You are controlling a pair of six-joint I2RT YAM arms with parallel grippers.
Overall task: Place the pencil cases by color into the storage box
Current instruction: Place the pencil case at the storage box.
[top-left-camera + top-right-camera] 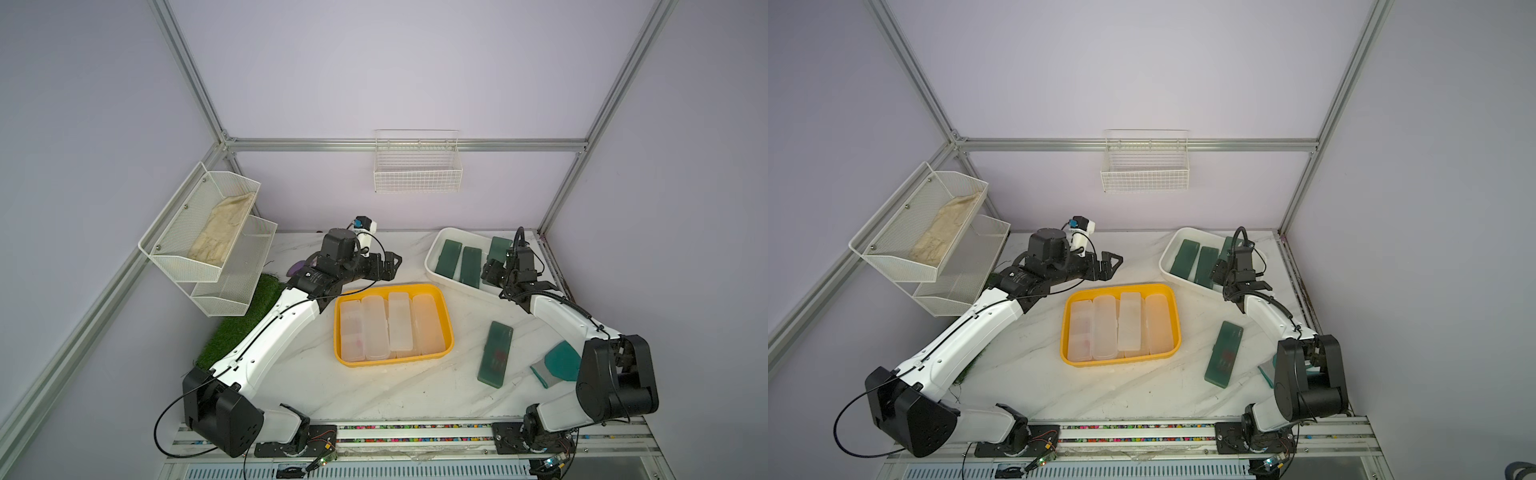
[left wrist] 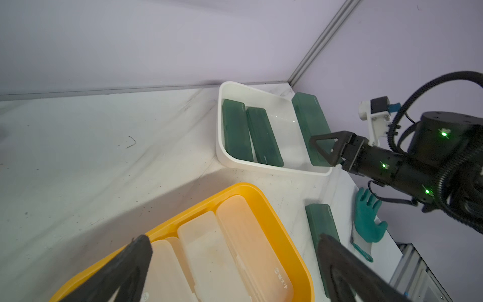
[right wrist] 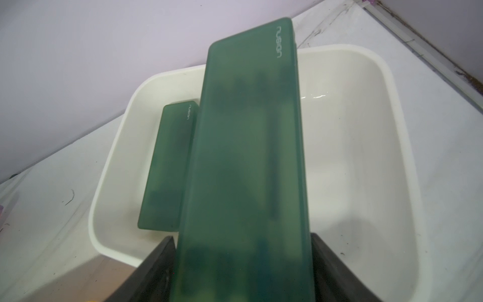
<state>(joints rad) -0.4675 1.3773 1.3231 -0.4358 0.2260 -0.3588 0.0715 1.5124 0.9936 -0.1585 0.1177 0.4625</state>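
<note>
The right wrist view shows the right gripper [image 3: 243,264] clamped on the sides of a green case [image 3: 248,143] over the white box [image 3: 352,157] at the tabletop's [image 1: 395,399] far right corner; from above, the wrist [image 1: 519,262] hides that grip. The left gripper [image 2: 232,236] gapes empty by the yellow tray [image 1: 390,362] of four white cases [image 1: 399,324]. Two green cases [image 2: 236,130] lie in the box, and a loose case [image 1: 495,354] lies near the right edge beside a glove [image 2: 368,217], which the right arm [image 1: 557,316] half hides from above.

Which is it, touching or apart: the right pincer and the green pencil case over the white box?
Touching. In the right wrist view the right pincer clamps the green pencil case, both fingers flush against its edges.
</note>
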